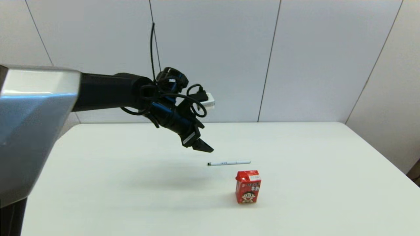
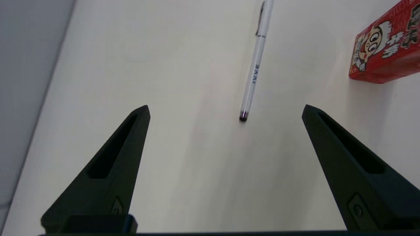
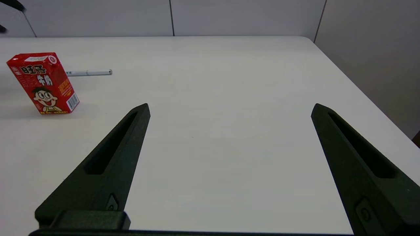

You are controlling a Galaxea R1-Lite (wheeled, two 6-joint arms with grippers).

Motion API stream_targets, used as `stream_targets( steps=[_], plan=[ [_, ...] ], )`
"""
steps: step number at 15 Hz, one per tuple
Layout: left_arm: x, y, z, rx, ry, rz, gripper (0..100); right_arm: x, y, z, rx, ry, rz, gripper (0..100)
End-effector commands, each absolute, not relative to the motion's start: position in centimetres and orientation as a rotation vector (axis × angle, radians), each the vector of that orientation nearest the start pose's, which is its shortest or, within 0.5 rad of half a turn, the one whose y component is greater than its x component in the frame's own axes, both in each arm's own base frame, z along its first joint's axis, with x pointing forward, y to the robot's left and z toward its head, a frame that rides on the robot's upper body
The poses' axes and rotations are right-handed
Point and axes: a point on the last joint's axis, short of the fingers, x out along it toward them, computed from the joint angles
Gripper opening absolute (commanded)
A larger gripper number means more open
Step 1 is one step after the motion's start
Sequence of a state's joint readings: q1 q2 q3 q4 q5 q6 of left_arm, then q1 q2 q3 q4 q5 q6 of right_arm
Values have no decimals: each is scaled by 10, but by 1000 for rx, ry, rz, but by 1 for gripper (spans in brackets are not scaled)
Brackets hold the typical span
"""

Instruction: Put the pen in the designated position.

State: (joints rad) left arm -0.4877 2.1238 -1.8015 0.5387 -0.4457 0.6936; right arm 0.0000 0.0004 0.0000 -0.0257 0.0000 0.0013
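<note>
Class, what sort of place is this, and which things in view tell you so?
Probably a robot test room: a bare white table before plain panelled walls, only a pen and a red carton as props, and the left gripper open above it.

Glossy white plastic pen (image 2: 255, 67), matt black tool fingers (image 2: 111, 164) (left), smooth white table (image 1: 131, 196)

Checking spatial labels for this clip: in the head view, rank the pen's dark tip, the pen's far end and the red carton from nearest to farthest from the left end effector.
From the left end effector, hovering open above the table:
1. The pen's dark tip, just below and beside it.
2. The pen's far end, further toward the robot's right.
3. The red carton, standing nearer the robot than the pen.
</note>
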Motion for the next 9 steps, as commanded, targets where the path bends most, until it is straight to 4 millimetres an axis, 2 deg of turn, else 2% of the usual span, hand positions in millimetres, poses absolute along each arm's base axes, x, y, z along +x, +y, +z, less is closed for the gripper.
stream_targets(
  steps=[1, 3, 5, 9],
  plan=[
    [314, -140, 259, 582, 508, -927, 100, -22, 0, 75, 2, -14, 0, 100],
    [297, -112, 275, 555, 506, -829, 100, -22, 0, 75, 2, -14, 0, 100],
    [271, -79, 290, 500, 511, -695, 100, -22, 0, 75, 2, -14, 0, 100],
    [228, -36, 305, 383, 482, -506, 100, -22, 0, 75, 2, -14, 0, 100]
  ],
)
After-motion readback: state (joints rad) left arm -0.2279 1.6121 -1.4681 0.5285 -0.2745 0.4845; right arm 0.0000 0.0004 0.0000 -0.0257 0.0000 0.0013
